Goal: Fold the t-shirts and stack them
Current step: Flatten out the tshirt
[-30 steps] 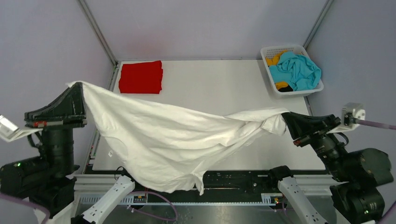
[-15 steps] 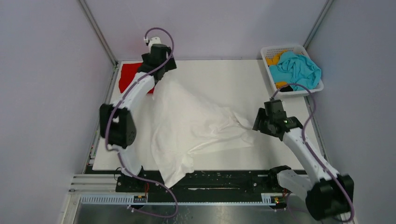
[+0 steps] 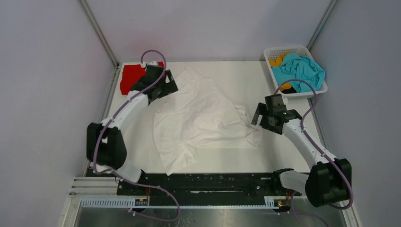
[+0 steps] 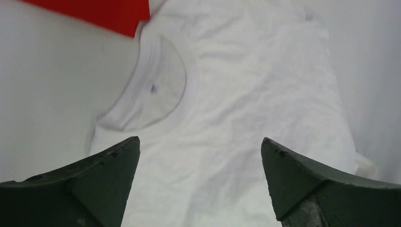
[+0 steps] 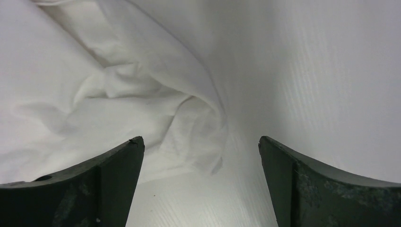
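Now that the white t-shirt (image 3: 201, 118), held stretched in the air a second ago, has been let go, it lies rumpled on the counter (image 3: 241, 78) just beside the folded red t-shirt (image 3: 128, 78). The left jaws and the right jaws are spread wide, holding nothing. Folding is judged ready to begin.

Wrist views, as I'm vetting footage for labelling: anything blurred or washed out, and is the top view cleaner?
Left wrist: white t-shirt collar readable, near fingers soft. Right wrist: white cloth barely separates from the white table. Top view: even light, sharp, soft shadows only.
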`<state>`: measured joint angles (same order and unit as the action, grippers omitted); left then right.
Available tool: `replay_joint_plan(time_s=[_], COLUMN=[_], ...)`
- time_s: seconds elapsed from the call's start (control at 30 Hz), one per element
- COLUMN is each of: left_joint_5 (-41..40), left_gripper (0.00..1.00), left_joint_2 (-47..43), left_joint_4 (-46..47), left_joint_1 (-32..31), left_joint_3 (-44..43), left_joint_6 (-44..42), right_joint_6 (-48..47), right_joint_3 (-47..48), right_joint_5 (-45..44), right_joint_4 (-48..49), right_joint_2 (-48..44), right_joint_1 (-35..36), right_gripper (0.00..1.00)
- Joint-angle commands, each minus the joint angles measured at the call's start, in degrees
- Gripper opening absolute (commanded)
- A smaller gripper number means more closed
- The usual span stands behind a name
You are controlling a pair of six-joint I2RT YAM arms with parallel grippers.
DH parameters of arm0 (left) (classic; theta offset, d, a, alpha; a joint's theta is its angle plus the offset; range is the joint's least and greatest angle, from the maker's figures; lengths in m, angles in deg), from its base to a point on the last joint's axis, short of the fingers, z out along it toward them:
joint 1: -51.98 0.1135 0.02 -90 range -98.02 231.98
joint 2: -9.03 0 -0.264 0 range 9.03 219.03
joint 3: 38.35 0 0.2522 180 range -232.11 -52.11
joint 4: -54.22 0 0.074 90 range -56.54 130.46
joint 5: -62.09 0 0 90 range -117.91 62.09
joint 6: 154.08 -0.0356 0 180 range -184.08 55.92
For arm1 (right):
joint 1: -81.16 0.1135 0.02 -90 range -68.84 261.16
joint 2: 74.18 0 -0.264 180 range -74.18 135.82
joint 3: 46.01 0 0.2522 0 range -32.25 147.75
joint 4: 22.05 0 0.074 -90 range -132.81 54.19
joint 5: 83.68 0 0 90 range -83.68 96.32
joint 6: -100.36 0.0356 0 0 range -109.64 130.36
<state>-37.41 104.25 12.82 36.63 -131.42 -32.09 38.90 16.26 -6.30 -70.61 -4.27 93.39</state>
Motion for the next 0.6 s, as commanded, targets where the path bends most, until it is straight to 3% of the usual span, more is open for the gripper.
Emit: replay_joint_plan(time_s=[0.0, 0.13, 0.27, 0.43, 0.57], left_joint_5=[4.6, 5.7, 9.1, 10.4, 10.2], left_gripper=[0.99, 0.99, 0.99, 0.99, 0.99], left_joint_2=[-13.0, -21.8, -24.4, -19.2, -11.2], left_joint_4=[6.1, 7.9, 13.4, 18.5, 20.3], left_joint_1=[-3.2, -8.2, -11.8, -12.2, -11.9], left_joint_3=[17.7, 30.0, 39.2, 41.7, 38.6], left_joint_6=[6.4, 10.9, 14.1, 15.1, 14.6], right_joint_6=[-2.4, -2.1, 0.9, 3.5, 3.5], right_joint_3=[-3.1, -5.0, -7.2, -7.6, -5.9], right_joint_5=[10.0, 15.5, 19.1, 20.2, 16.5], right_joint_4=[6.7, 10.2, 14.6, 17.1, 16.8], right_joint_2=[-5.1, -6.6, -3.5, 5.1, 10.4], right_joint_1=[1.2, 3.6, 7.4, 9.1, 9.2], right_gripper=[0.99, 0.99, 1.0, 1.0, 1.0])
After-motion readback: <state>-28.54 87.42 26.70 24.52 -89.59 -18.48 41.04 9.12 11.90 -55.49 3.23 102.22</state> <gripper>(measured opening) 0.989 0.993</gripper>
